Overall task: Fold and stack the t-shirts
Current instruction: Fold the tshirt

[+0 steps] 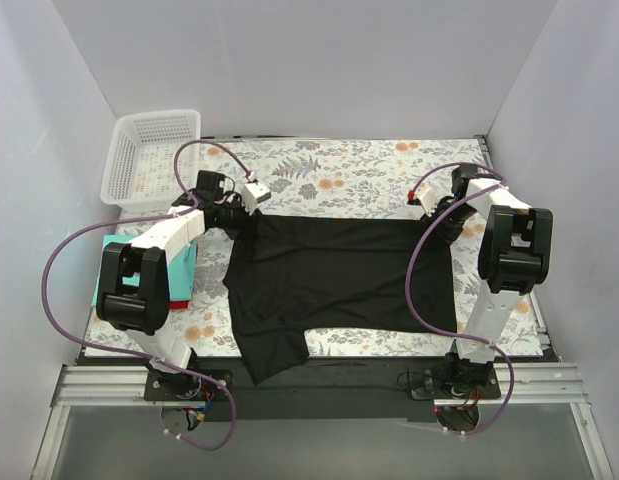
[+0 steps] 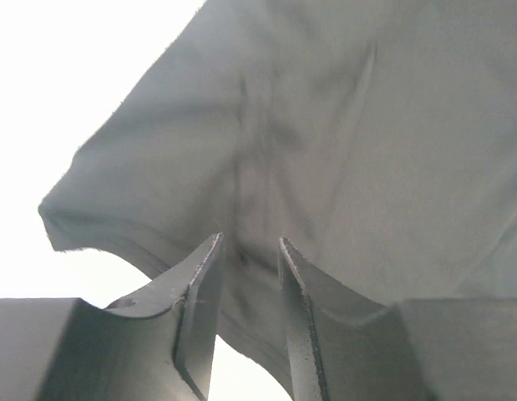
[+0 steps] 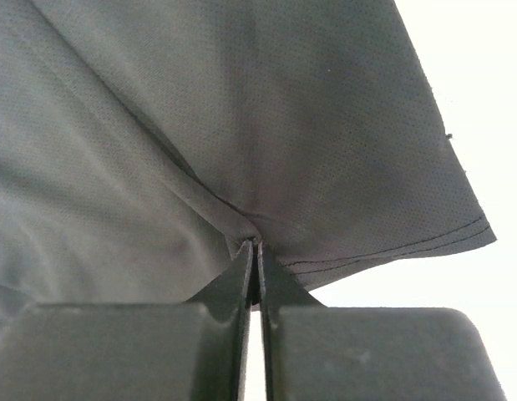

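Right end effector (image 3: 255, 247) pinches the plain black t-shirt (image 1: 339, 270).

Evenly bright overhead; wrist views blown white beyond the black t-shirt (image 3: 241, 125).

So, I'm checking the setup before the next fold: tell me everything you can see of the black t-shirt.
The black t-shirt is plain, thin, matte knit cloth with stitched hems. It is spread mostly flat and sideways on the floral table cover and is lightly creased. At the near left, one sleeve drapes over the table's front edge. The right gripper pinches its far right hem corner, bunching the cloth there. The left gripper has its jaws parted around the far left edge.
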`<state>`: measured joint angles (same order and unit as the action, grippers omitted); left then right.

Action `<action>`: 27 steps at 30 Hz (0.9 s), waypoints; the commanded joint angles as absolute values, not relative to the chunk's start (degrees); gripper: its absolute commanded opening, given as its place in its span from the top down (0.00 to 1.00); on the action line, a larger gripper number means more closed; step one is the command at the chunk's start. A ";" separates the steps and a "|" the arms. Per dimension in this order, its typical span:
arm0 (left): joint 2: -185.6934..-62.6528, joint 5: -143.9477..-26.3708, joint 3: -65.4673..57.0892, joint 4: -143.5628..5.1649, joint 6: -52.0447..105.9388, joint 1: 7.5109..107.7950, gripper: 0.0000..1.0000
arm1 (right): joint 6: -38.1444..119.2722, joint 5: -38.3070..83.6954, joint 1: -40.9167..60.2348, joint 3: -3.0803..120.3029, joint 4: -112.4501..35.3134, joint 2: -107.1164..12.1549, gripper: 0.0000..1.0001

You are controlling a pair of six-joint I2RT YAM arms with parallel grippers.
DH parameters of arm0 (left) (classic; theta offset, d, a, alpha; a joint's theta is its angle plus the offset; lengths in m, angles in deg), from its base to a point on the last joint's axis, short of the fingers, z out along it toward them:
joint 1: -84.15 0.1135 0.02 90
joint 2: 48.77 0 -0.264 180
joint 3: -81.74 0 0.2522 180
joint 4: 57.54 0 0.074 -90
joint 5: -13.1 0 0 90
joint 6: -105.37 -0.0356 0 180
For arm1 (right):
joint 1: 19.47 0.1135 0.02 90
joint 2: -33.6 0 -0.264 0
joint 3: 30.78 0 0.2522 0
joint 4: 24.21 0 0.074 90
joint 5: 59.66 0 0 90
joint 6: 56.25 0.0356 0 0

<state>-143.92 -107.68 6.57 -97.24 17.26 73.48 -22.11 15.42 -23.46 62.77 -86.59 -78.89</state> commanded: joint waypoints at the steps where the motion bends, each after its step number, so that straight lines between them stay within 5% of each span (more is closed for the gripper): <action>1: -146.93 -112.74 -0.21 -98.19 21.78 73.17 0.68 | -23.91 15.74 -23.51 61.99 -89.65 -76.00 0.99; 6: -153.08 -115.13 -7.07 -100.74 24.24 71.59 0.63 | -23.91 15.75 -23.51 62.16 -90.18 -76.53 0.99; 14: -160.38 -113.64 -11.82 -101.80 23.72 68.25 0.60 | -23.03 15.04 -23.51 63.66 -91.23 -77.58 0.80; 21: -164.16 -112.32 -13.40 -101.63 23.10 66.67 0.59 | -23.20 15.48 -23.51 63.84 -91.59 -77.76 0.80; 25: -162.95 -112.84 -12.97 -101.80 22.49 65.96 0.71 | -23.12 15.57 -23.51 64.36 -91.85 -78.11 0.81; 27: -161.45 -113.72 -11.83 -101.63 21.87 65.70 0.86 | -23.12 15.66 -23.51 64.45 -92.02 -78.11 0.81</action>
